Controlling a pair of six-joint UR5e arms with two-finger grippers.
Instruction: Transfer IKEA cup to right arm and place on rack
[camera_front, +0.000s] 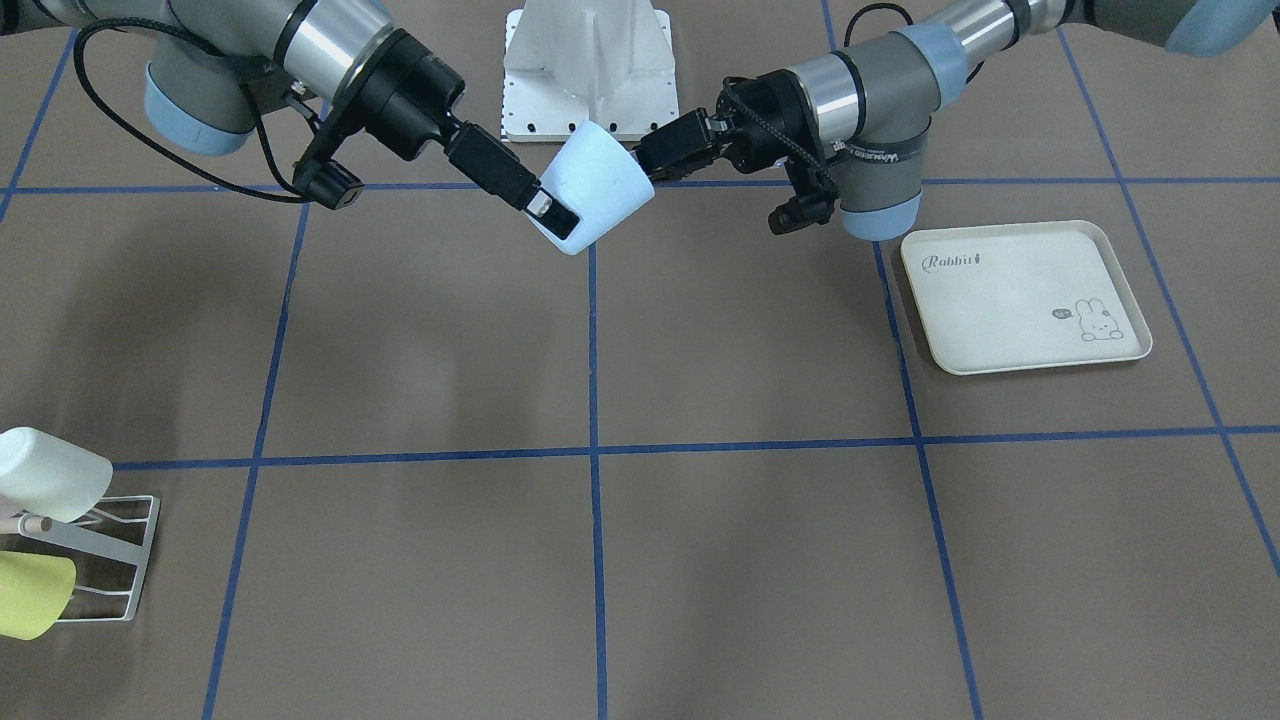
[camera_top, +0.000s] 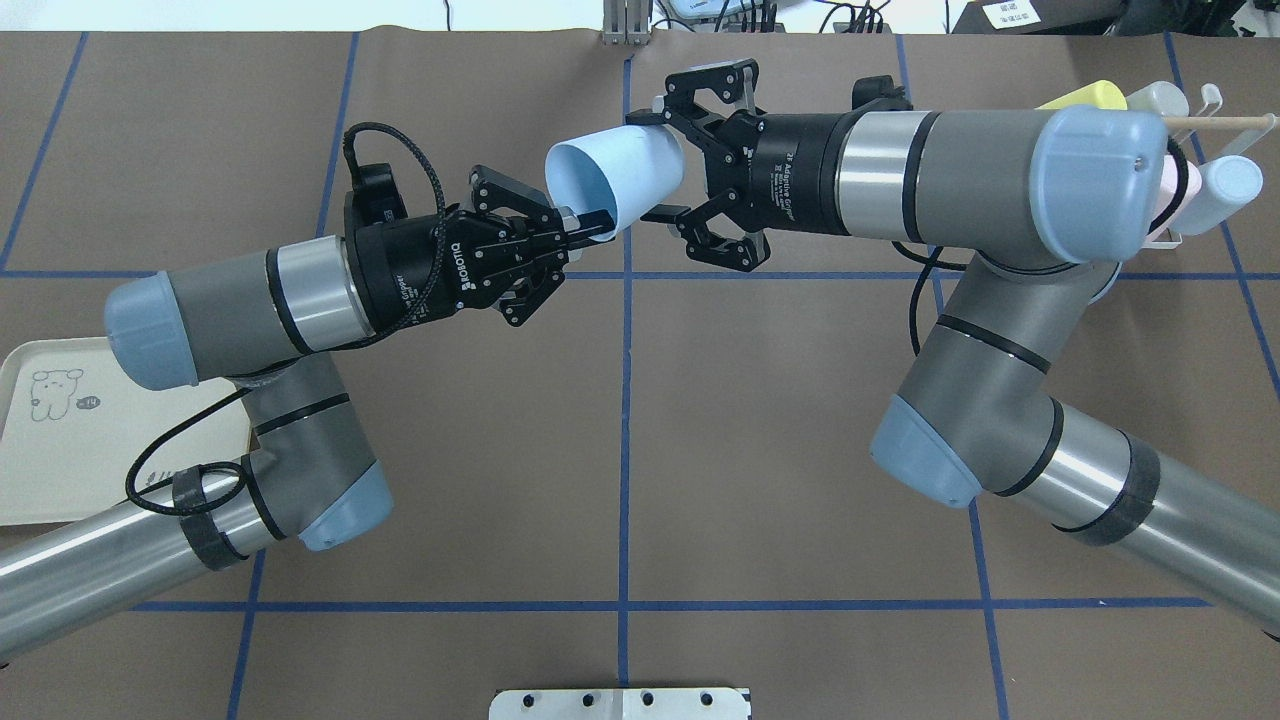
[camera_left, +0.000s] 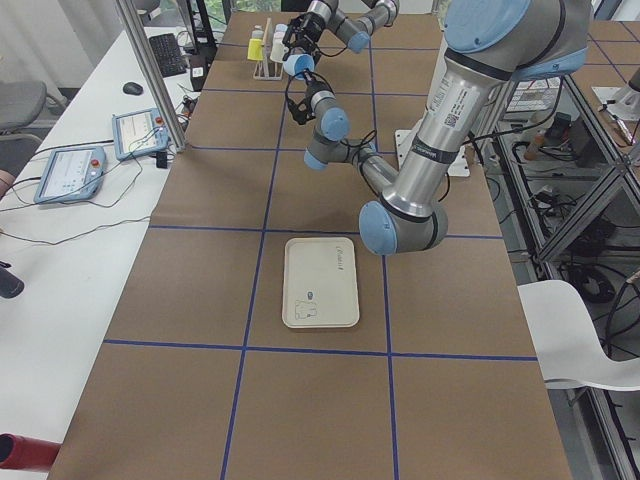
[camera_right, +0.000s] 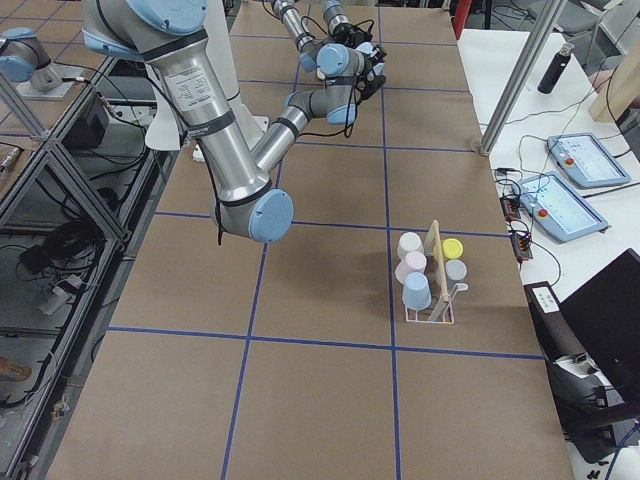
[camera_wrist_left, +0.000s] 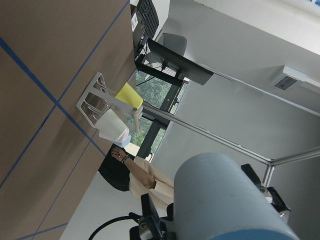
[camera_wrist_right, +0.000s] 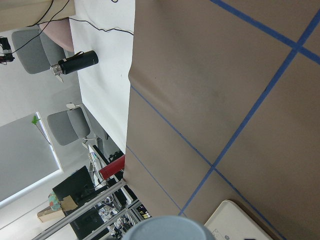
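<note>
The light-blue IKEA cup (camera_top: 615, 175) hangs on its side above the table's middle, between the two arms, its mouth turned toward the left arm. My left gripper (camera_top: 585, 228) is shut on the cup's rim. The right arm (camera_top: 900, 190) reaches in from the rack side. Its gripper (camera_top: 655, 160) is open, with one finger on each side of the cup's base end, close to the wall. The white wire rack (camera_right: 430, 300) with its wooden dowel stands on the right arm's side and carries several cups. In the overhead view the right arm partly hides the rack (camera_top: 1210, 100).
A cream rabbit-print tray (camera_front: 1020, 295) lies on the left arm's side. The white mounting plate (camera_front: 590, 70) sits at the robot's base. Blue tape lines cross the brown table cover. Tablets and a white bench (camera_right: 560, 170) run along the far table edge.
</note>
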